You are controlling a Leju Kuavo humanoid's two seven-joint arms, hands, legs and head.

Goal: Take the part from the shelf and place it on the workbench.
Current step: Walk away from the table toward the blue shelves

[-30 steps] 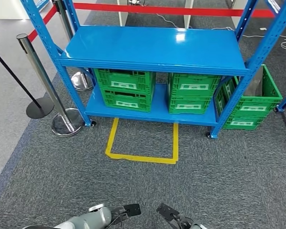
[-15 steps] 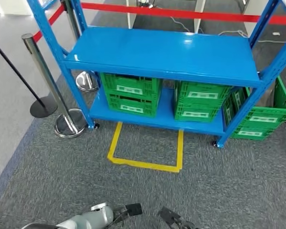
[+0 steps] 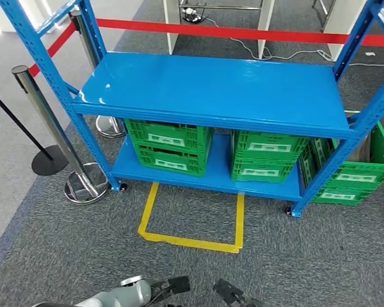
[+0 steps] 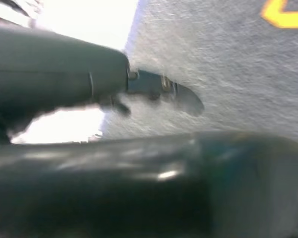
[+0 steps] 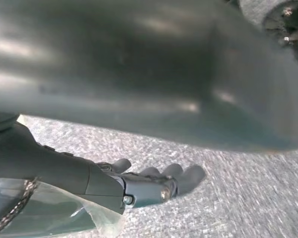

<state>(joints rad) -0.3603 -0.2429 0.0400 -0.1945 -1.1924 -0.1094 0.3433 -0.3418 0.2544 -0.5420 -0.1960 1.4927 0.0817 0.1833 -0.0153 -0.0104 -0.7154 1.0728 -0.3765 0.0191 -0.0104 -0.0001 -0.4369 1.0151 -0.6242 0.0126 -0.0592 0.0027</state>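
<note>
While no part shows, blue shelf (image 3: 214,86) bare-topped; left hand (image 3: 173,286), right hand (image 3: 228,293) outstretched, empty.

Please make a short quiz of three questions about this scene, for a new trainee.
1. True or false: the blue shelf's upper board carries a green crate.
2. What is marked on the carpet before the shelf? A) red circle B) yellow tape outline C) white arrow
3. Fill in: the left hand and right hand hold ____.

Key:
1. False; the green crates stand on the lower board.
2. B, yellow tape outline.
3. Nothing.
</note>
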